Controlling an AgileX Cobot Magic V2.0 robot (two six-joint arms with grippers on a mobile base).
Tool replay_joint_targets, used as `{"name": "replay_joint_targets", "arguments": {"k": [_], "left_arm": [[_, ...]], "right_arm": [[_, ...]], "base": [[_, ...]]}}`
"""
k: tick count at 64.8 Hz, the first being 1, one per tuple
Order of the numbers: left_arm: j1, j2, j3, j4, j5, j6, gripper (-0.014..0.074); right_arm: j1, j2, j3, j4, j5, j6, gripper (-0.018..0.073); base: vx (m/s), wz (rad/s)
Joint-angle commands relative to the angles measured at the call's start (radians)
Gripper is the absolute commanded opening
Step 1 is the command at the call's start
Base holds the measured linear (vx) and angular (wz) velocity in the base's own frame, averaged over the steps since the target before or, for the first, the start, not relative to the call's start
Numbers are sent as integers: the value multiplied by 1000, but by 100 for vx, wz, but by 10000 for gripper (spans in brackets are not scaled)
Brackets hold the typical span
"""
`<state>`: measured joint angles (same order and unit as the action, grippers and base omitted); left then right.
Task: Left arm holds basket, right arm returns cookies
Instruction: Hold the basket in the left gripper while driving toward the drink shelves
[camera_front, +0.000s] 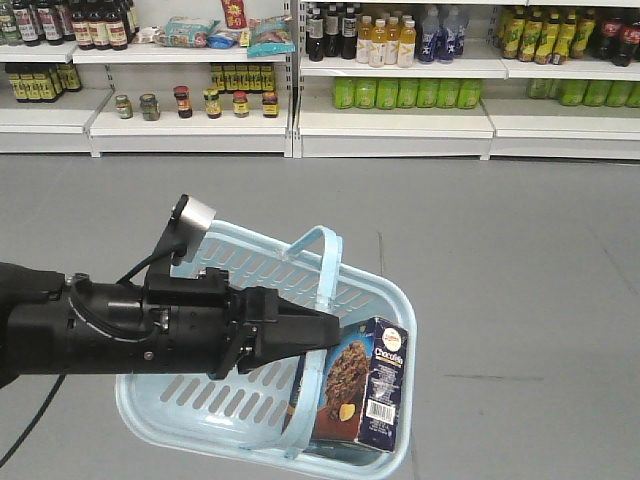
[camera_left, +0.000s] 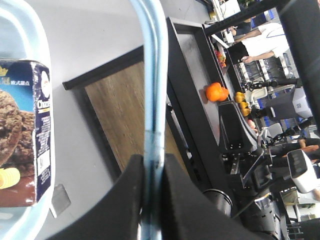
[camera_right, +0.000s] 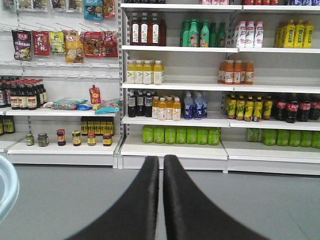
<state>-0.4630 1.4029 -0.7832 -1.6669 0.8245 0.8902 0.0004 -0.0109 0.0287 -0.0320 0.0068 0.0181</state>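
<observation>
**Operator:** What sits nearest the front camera?

**Technician:** The black, cable-wrapped left arm (camera_front: 110, 330). It reaches in from the left across the light blue slotted plastic basket (camera_front: 150, 420). The tall navy-and-brown cardboard cookie box (camera_front: 365, 395) stands upright inside the basket, against the right-hand wall and beside the light blue hoop handle (camera_front: 322, 255).

**Operator:** How should the pick be carried out?

**Technician:** By my reading, it has not begun.
1. Hold the basket level.
2. Open the right jaws wider than the box's narrow side.
3. Descend clear of the handle.
4. Grip the box above the rim.
5. Lift straight up before turning to the white store shelves (camera_right: 170, 150).

**Operator:** What is the state of each hand?

**Technician:** The black left gripper (camera_left: 152, 167) is clamped on the handle, which is pinched between both fingers. The black right gripper (camera_right: 161, 167) has its fingers drawn together with only a slit between them. It holds nothing and points at the shelves, well apart from them.
</observation>
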Motion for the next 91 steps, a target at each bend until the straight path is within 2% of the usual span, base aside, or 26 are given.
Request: {"name": "replay_joint_targets", "arguments": {"k": [1,91], "left_arm": [[-5,-33,-37,-85,52,11,-6],[-5,-33,-37,-85,48,11,-6]], "right_arm": [[0,-13,17,-6,-76,-3,-11],[0,-13,17,-6,-76,-3,-11]], "base": [[46,-1],[45,0]]}}
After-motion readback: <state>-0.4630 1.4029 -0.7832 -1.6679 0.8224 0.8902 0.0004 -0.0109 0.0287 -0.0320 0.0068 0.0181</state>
